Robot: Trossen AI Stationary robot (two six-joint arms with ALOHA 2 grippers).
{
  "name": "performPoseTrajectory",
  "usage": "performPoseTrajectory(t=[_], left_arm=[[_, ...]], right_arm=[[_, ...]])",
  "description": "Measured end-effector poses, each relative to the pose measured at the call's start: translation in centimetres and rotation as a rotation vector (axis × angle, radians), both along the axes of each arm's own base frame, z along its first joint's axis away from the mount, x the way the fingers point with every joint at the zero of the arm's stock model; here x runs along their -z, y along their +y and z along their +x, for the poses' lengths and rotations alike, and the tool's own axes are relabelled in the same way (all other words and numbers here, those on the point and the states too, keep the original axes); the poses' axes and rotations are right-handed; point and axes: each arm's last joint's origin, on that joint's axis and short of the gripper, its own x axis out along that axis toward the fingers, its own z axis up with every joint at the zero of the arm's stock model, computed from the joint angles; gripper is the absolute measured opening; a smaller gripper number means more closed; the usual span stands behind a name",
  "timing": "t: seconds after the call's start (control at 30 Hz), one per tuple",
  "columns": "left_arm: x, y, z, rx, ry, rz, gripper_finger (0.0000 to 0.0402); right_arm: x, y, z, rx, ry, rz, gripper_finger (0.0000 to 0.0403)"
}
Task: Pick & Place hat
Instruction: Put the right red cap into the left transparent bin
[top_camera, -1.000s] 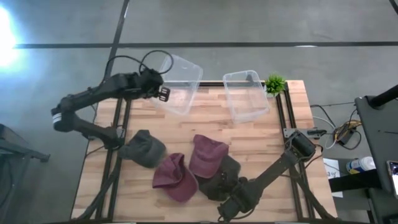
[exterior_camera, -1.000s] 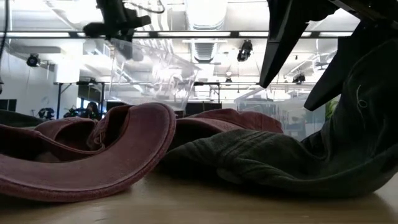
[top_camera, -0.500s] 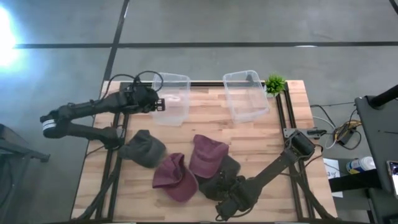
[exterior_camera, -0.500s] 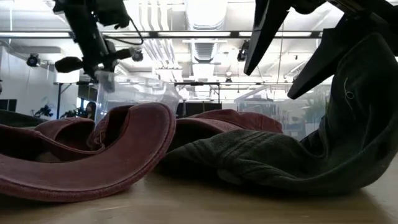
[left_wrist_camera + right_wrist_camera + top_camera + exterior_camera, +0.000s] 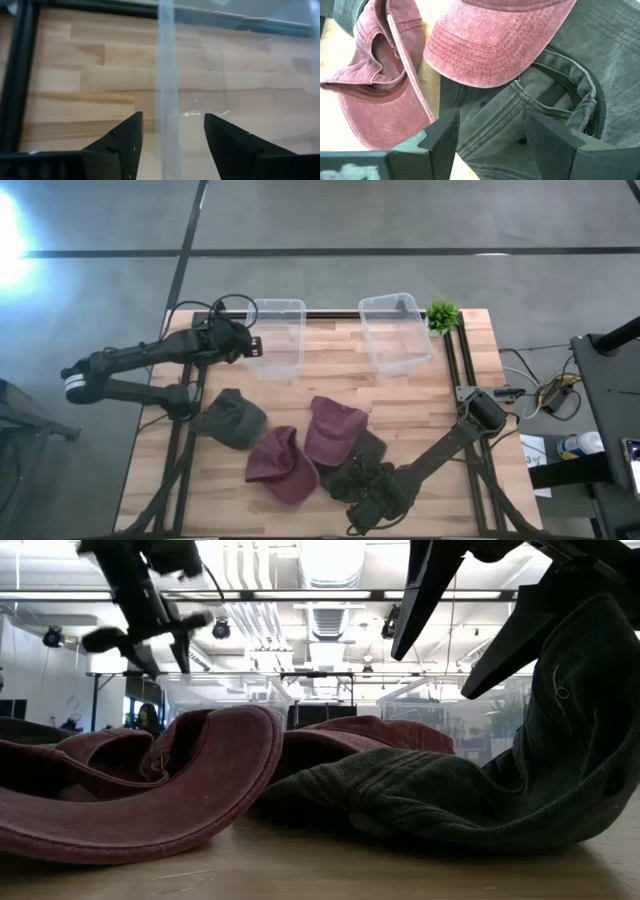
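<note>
Several caps lie on the wooden table: a dark green one (image 5: 232, 418) at the left, two maroon ones (image 5: 280, 465) (image 5: 333, 428) in the middle, and another dark green one (image 5: 358, 465) (image 5: 555, 100) near the front. My left gripper (image 5: 255, 345) (image 5: 172, 117) is open at the far left. Its fingers stand on either side of the left wall (image 5: 167, 100) of a clear bin (image 5: 278, 340) without touching it. My right gripper (image 5: 362, 502) (image 5: 490, 117) is open, low over the front dark green cap. My right gripper has its open fingers (image 5: 510, 650) pointing down right beside the raised crown of the front dark green cap (image 5: 570, 720). Whether they touch the cloth, I cannot tell.
A second clear bin (image 5: 395, 332) stands at the far middle right, with a small green plant (image 5: 442, 315) at the far right corner beside it. Black frame rails (image 5: 455, 370) run along the table's sides. Bare wood (image 5: 330, 375) lies between bins and caps.
My left gripper has gone down and toward the table's left edge with the clear bin. The bin hung tilted and now stands upright on the table. The gripper has then opened and let go of the bin's wall.
</note>
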Motion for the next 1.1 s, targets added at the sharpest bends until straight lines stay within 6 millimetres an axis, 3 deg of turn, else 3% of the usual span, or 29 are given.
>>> performPoseTrajectory(t=[0.13, 0.23, 0.33, 0.43, 0.53, 0.6, 0.77, 0.9, 1.0, 1.1], left_arm=[[-3.0, -0.9, -0.8, 0.096, -0.006, 0.098, 0.0209], [-5.8, -2.3, -1.2, 0.281, -0.073, 0.189, 0.0209], [-7.2, -4.6, -1.1, 0.591, -0.145, 0.223, 0.021], [-7.2, -7.6, -0.7, 0.841, -0.193, 0.222, 0.021], [-5.7, -10.6, 0.2, 0.937, -0.178, 0.247, 0.021], [-4.1, -13.0, 1.4, 0.972, -0.198, 0.283, 0.021], [0.5, -18.7, 4.3, 1.014, -0.275, 0.354, 0.021], [3.8, -20.9, 6.2, 0.96, -0.224, 0.354, 0.021], [5.5, -22.3, 7.7, 1.026, -0.159, 0.314, 0.021], [6.4, -23.6, 9.1, 1.081, -0.109, 0.344, 0.021]], right_arm=[[0.0, 0.0, 0.0, -0.022, 0.01, -0.014, 0.0216], [-0.1, 0.0, 0.1, -0.101, 0.037, -0.06, 0.0216], [-0.7, 0.5, 0.7, -0.344, 0.071, -0.182, 0.0216], [-1.4, 1.0, 1.4, -0.594, 0.098, -0.301, 0.0215], [-1.8, 0.9, 2.1, -0.744, 0.138, -0.393, 0.0215], [-1.9, 0.5, 2.4, -0.753, 0.15, -0.408, 0.0215], [-2.2, -2.7, 2.4, -0.423, 0.144, -0.257, 0.0215], [-2.2, -6.3, 2.5, -0.109, 0.095, -0.061, 0.0215], [-0.7, -8.7, 3.5, -0.036, 0.102, 0.066, 0.0215], [-0.1, -10.2, 4.8, -0.054, 0.03, 0.08, 0.0215]])
